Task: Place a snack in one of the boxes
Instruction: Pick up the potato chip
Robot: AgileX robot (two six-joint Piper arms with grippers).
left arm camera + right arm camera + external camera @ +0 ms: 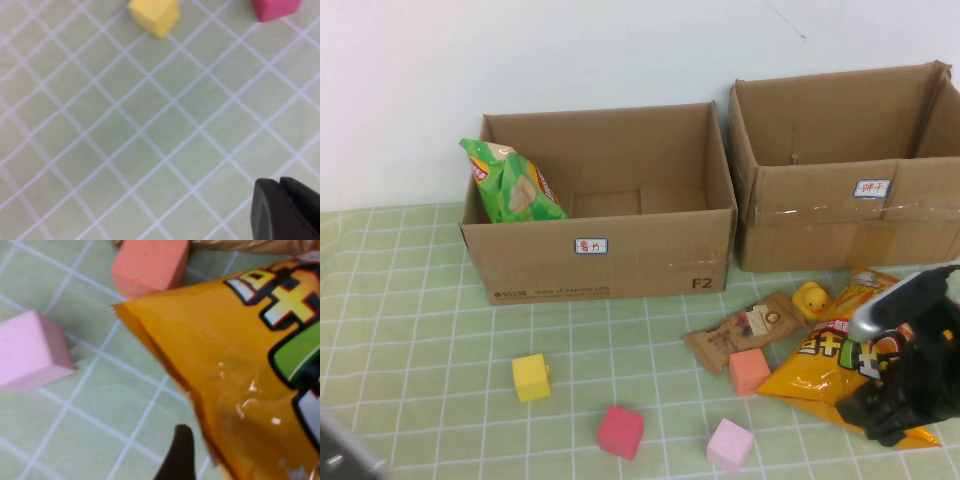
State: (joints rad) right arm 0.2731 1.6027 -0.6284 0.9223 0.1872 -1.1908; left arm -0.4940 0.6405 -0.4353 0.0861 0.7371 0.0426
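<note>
You've got 2 cardboard boxes at the back of the green checked cloth [420,330]: the left box [600,255] with a green snack bag [510,182] leaning in its left corner, and the right box [850,215] just beside it.

Your right gripper [905,415] sits low at the near right over the orange snack bag [835,360], and its fingers are spread apart with 1 dark fingertip [177,455] beside the bag's edge, nothing clamped.

Your left gripper [285,210] hovers over bare cloth at the near left, fingers pressed together, empty.

In front of the boxes lie a brown snack packet [745,330], a rubber duck [810,298], and 4 foam cubes: yellow cube [531,377], red cube [620,431], pink cube [730,444], orange cube [749,370].
</note>
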